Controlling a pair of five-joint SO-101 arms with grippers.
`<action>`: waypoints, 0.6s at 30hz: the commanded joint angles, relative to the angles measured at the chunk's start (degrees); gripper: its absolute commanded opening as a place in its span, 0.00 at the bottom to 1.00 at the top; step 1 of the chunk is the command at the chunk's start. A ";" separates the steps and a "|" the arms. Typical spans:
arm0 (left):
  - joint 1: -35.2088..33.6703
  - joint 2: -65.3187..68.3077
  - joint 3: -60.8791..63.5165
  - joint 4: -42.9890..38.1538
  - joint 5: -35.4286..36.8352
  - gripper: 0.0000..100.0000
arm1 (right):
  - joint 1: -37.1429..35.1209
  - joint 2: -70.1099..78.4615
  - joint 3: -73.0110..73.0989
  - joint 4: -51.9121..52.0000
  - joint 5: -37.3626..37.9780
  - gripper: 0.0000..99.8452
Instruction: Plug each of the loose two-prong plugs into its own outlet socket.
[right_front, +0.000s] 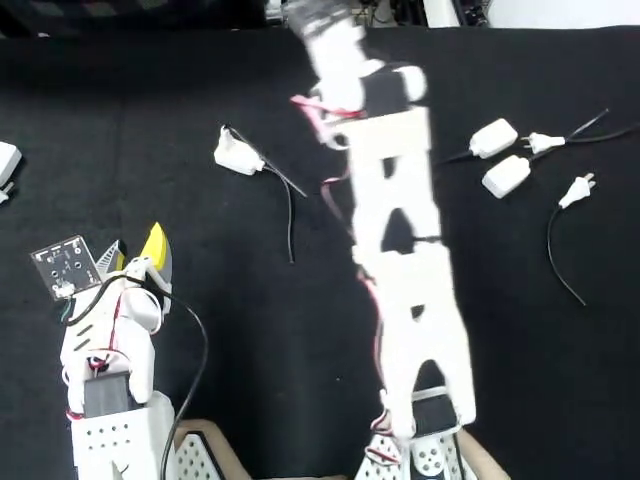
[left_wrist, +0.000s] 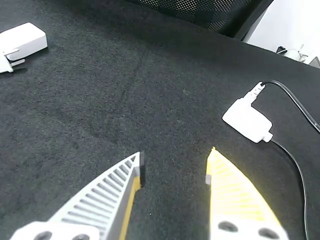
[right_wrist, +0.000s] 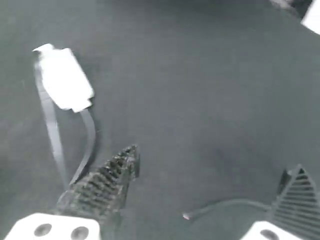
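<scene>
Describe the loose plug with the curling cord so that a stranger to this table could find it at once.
Find the long white right arm stretched up the middle of the black table; two white socket blocks lie together on its right. Just past the nearer block lies a small white two-prong plug. Unlike the other plug, its black cord curls back toward the arm bases.

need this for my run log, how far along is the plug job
Done: maybe one; the left-centre socket seems to hold a plug, hard to confirm. In hand: nothing, left gripper and right gripper are open, empty. To do: the curled-cable plug and the straight-cable plug lie loose near the right-hand sockets.
</scene>
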 joint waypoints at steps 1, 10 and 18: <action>-0.31 0.00 0.92 0.35 0.35 0.22 | 5.89 -5.05 -3.47 0.44 -5.01 0.42; -0.31 0.09 0.92 0.35 0.35 0.22 | 20.48 -5.32 -2.95 0.53 -22.24 0.42; -0.31 0.09 0.92 0.35 0.35 0.22 | 27.34 -5.41 7.87 0.44 -28.48 0.42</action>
